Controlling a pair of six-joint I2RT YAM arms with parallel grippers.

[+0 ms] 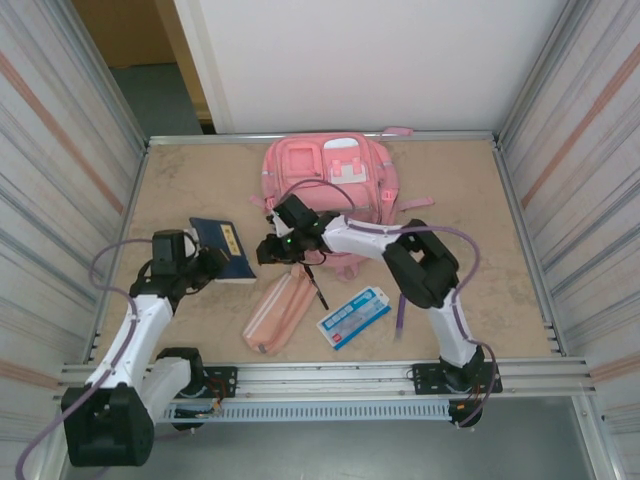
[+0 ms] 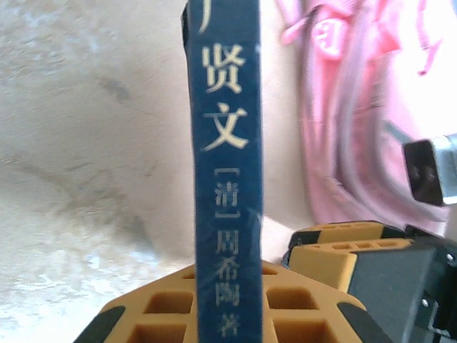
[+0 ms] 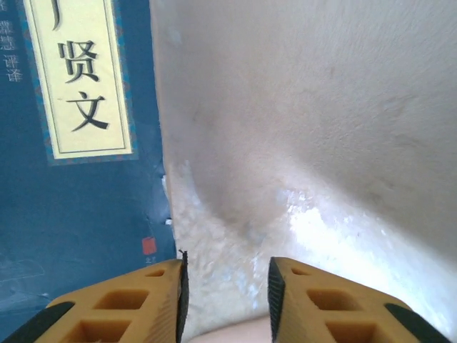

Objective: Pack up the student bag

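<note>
Left jaws clamp blue book (image 2: 227, 179) | right jaws parted beside it

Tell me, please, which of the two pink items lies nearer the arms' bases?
The slim salmon pencil case; the much larger student bag sits behind it, at the far edge.

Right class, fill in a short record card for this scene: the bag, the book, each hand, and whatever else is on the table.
Bag: pink backpack, far middle of the table
Held item: blue book, left of the middle
Left hand: shut on the book
Right hand: open, empty, at the book's edge
Also there: pencil case, pen, blue-and-white packet
</note>
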